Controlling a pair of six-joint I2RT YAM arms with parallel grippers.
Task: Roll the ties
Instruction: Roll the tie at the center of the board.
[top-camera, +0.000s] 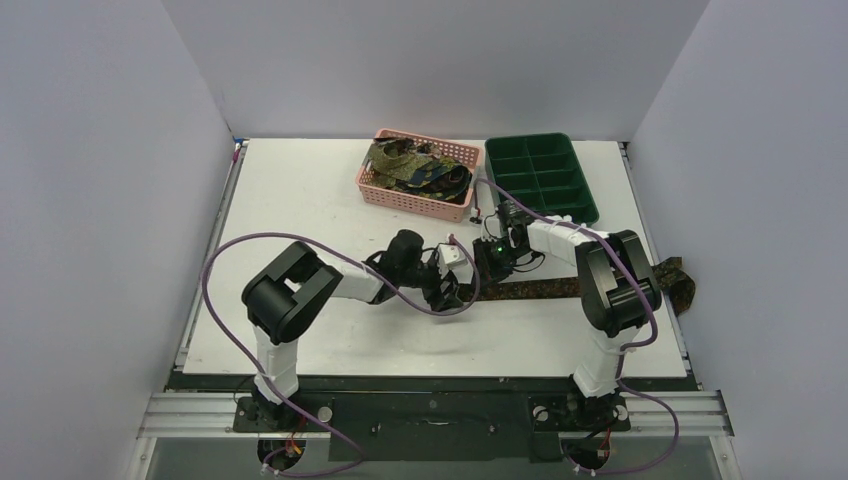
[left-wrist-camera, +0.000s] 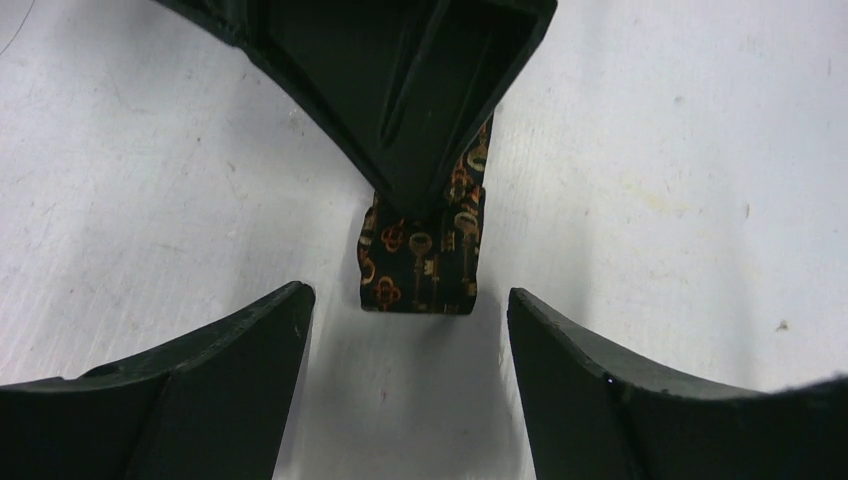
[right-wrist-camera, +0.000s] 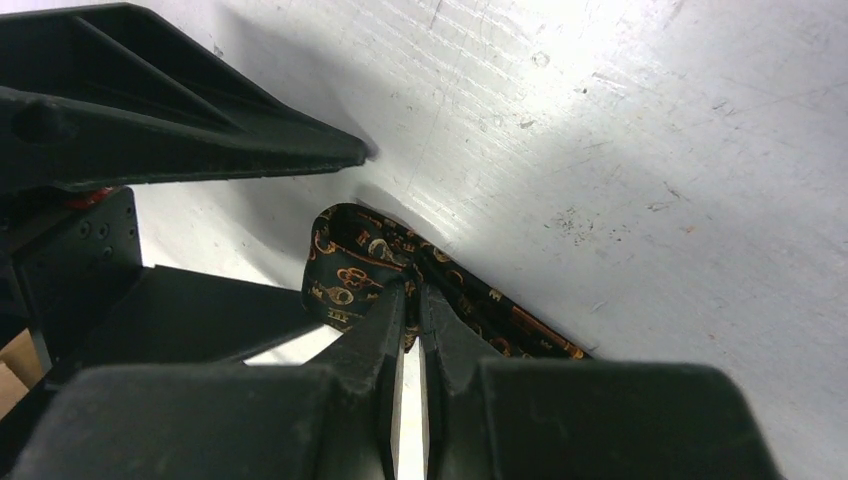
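One tie (top-camera: 540, 289), dark with small gold and orange marks, lies flat across the table and its far end (top-camera: 680, 282) drapes over the right edge. Its near end is folded into a short stub (left-wrist-camera: 420, 270). My right gripper (right-wrist-camera: 408, 285) is shut on that fold (right-wrist-camera: 345, 270), pinching the fabric from above. In the top view the right gripper (top-camera: 490, 268) sits just right of the left gripper (top-camera: 447, 297). My left gripper (left-wrist-camera: 408, 297) is open, its two fingers apart on either side of the stub and not touching it. More ties (top-camera: 415, 165) are heaped in the pink basket.
The pink mesh basket (top-camera: 410, 200) stands at the back centre. A dark green compartment tray (top-camera: 493, 160) is beside it on the right. The left gripper's fingers (right-wrist-camera: 200, 150) crowd the right wrist view. White walls enclose the table.
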